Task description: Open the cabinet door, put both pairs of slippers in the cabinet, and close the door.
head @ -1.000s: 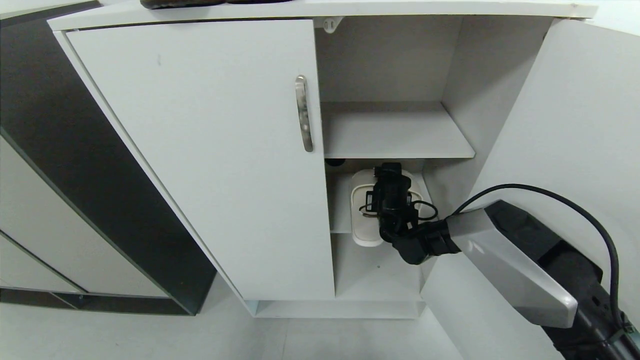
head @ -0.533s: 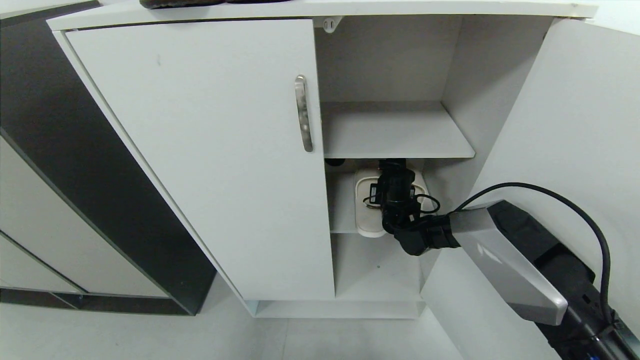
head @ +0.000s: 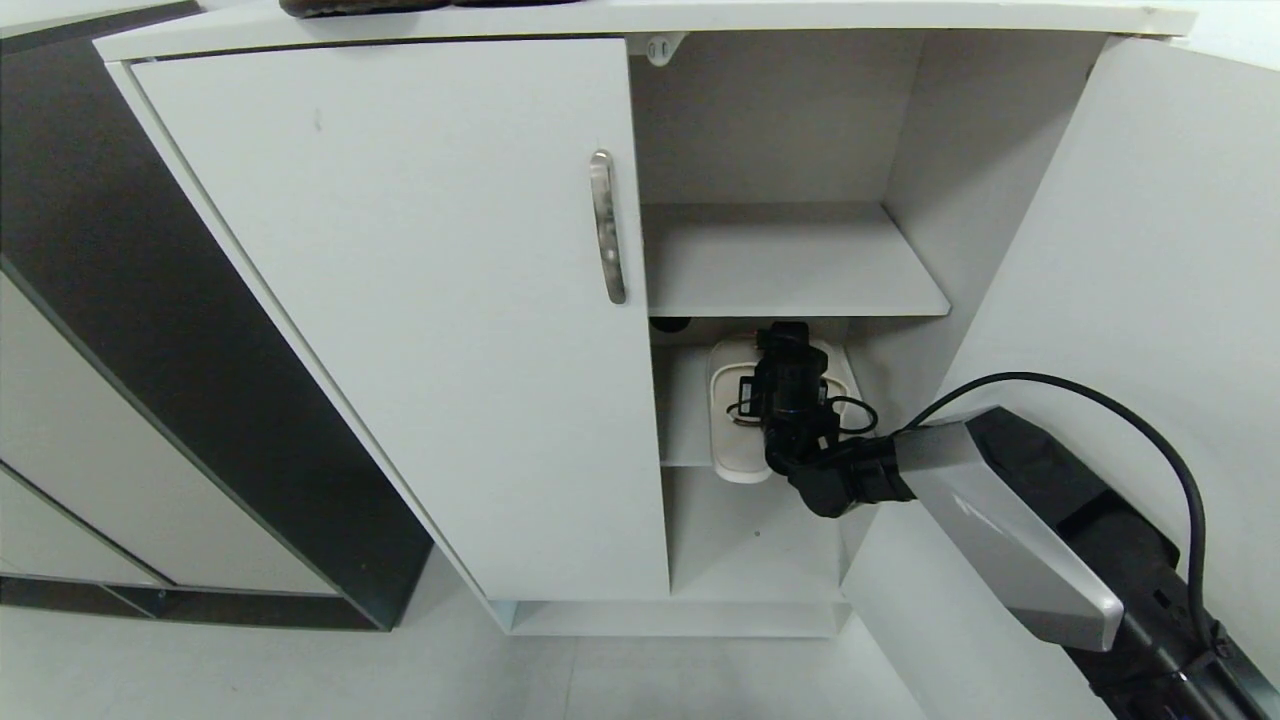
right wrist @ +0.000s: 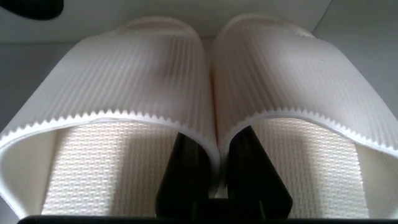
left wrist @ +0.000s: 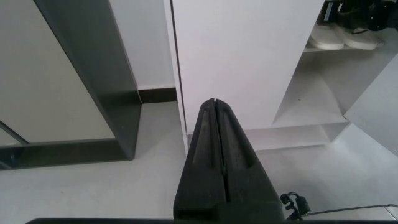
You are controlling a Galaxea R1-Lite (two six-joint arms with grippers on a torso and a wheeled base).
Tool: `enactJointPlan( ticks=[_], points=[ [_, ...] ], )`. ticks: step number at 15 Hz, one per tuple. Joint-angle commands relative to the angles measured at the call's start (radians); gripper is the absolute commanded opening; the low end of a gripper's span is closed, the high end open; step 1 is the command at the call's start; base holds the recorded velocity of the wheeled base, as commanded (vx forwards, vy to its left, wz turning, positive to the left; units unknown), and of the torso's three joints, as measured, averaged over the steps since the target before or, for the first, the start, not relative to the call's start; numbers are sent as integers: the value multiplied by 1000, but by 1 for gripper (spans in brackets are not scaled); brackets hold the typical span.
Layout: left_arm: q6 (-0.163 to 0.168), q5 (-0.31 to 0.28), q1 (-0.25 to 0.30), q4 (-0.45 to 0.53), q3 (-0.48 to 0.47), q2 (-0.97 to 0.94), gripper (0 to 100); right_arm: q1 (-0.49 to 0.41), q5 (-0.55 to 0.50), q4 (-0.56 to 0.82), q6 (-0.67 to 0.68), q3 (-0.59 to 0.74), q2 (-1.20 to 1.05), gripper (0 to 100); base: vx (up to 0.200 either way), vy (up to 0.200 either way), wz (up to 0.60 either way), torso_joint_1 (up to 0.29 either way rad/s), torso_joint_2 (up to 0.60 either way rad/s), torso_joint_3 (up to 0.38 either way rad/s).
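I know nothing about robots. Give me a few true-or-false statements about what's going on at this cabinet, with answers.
1. The right door of the cabinet stands open. True.
2. The right gripper has its jaws clamped on the white slippers. True.
3. The slippers lie on the floor. False: they rest on a shelf inside the cabinet.
4. The left gripper's jaws are spread wide. False: on the left gripper they are shut together, holding nothing.
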Motion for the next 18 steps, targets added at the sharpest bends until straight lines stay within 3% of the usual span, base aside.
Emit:
enactJointPlan(
  ticks=[1,3,4,7,11,15,18],
  points=[
    [0,0,0,0,0,1,0,0,-1,1,0,-1,14,0,0,0,0,0,0,0],
    [0,0,0,0,0,1,0,0,-1,1,-2,-3,14,0,0,0,0,0,0,0],
    [0,0,0,0,0,1,0,0,-1,1,-3,-3,14,100,0,0,0,0,0,0],
    [0,0,0,0,0,1,0,2,-1,-2,-17,13,12,100,0,0,0,0,0,0],
    [-3,0,0,0,0,1,0,13,-3,-39,-17,137,-63,100,0,0,0,0,0,0],
    [-3,2,0,0,0,1,0,60,-12,-170,-20,364,-187,100,0,0,0,0,0,0],
    [-2,0,0,0,0,1,0,106,-14,-311,-25,625,-310,100,0,0,0,0,0,0]
  ],
)
